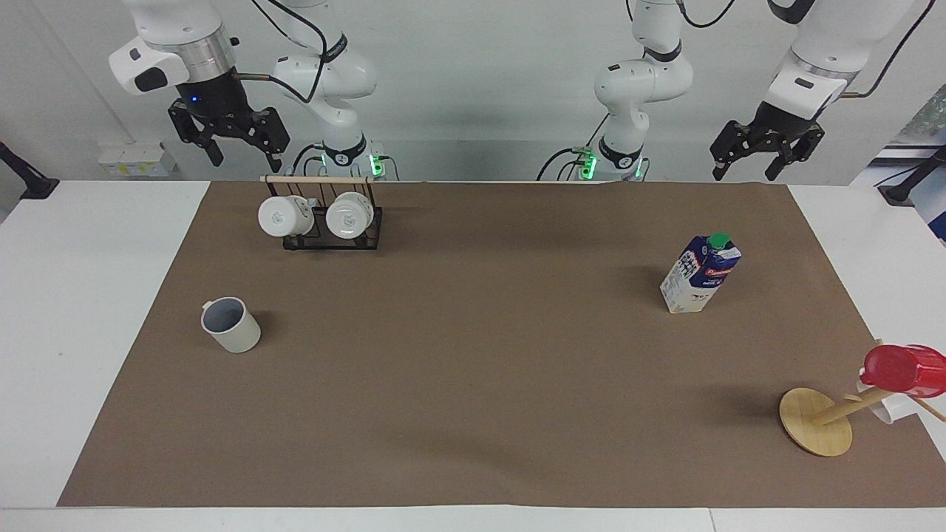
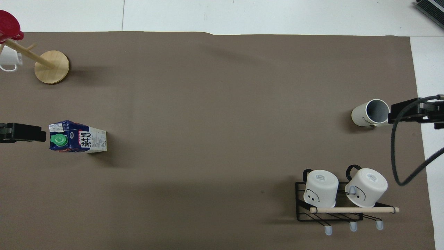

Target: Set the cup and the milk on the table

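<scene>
The cup (image 1: 230, 325) (image 2: 370, 113), a small pale grey mug with a blue-grey inside, stands upright on the brown paper of the table (image 1: 473, 384) toward the right arm's end. The milk (image 1: 700, 273) (image 2: 77, 137), a white and dark blue carton with a green cap, stands upright toward the left arm's end. My right gripper (image 1: 244, 157) hangs open, high in the air, well clear of the cup. My left gripper (image 1: 745, 171) is also raised and open, well above the milk. Neither holds anything.
A black wire rack (image 1: 332, 235) (image 2: 329, 211) with a wooden rod holds two glossy white mugs, nearer to the robots than the cup. A wooden mug tree (image 1: 817, 421) (image 2: 52, 66) with a red cup (image 1: 903, 367) stands farther out than the milk.
</scene>
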Available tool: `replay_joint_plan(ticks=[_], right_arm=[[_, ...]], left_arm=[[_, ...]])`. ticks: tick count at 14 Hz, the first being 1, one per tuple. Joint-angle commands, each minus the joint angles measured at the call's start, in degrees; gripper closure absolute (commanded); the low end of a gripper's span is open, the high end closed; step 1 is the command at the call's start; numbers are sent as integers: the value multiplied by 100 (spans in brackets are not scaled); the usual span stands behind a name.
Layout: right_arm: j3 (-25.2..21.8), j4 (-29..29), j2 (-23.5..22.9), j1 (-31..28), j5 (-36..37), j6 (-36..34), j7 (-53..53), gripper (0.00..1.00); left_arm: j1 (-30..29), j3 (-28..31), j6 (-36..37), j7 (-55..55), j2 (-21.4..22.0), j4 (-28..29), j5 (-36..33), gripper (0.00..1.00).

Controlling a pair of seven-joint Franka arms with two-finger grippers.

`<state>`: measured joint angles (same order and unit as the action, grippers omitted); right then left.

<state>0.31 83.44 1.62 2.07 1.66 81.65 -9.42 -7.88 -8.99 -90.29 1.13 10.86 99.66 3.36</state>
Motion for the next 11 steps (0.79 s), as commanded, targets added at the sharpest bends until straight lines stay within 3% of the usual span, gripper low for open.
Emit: replay_joint_plan(ticks=[1, 11], right_arm=[[4, 181, 137, -49, -95, 105, 169, 0], [-5, 172, 137, -49, -86, 79, 116, 0]], left_arm=[[-39, -24, 116, -26, -22, -96, -90, 0], [-39, -24, 116, -26, -22, -96, -90, 0]])
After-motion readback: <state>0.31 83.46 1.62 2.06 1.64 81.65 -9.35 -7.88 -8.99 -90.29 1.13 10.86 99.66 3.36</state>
